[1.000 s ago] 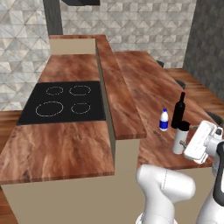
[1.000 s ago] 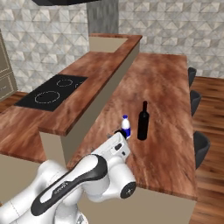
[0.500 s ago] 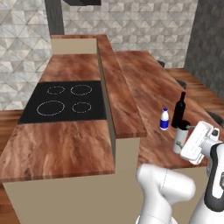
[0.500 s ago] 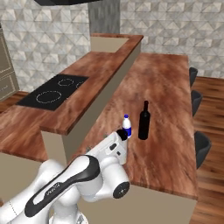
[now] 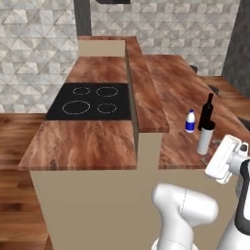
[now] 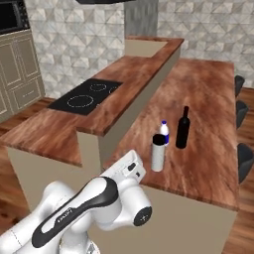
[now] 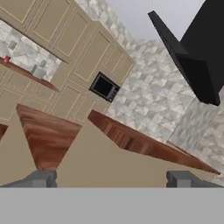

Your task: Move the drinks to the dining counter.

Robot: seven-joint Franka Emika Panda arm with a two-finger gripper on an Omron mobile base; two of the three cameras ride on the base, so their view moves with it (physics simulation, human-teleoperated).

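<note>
Three drinks stood on the desk [image 5: 180, 93], fingers [image 7: 43, 178] spread apart.
The grey cylinder [image 5: 205, 138], black bottle [image 5: 207, 112] and blue-and-white bottle [image 5: 190, 121] are grouped near the desk's near end, beside the ledge [image 5: 146, 93]. The fingers are seen wide apart with nothing between them, aimed at distant cabinets [image 7: 65, 57].

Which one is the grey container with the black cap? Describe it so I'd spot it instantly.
Find the long reddish-brown counter right of the cooktop. Three drinks cluster near its front edge. The grey container stands nearest the edge, a pale straight cylinder, beside the small blue-and-white bottle and slim black bottle.
</note>
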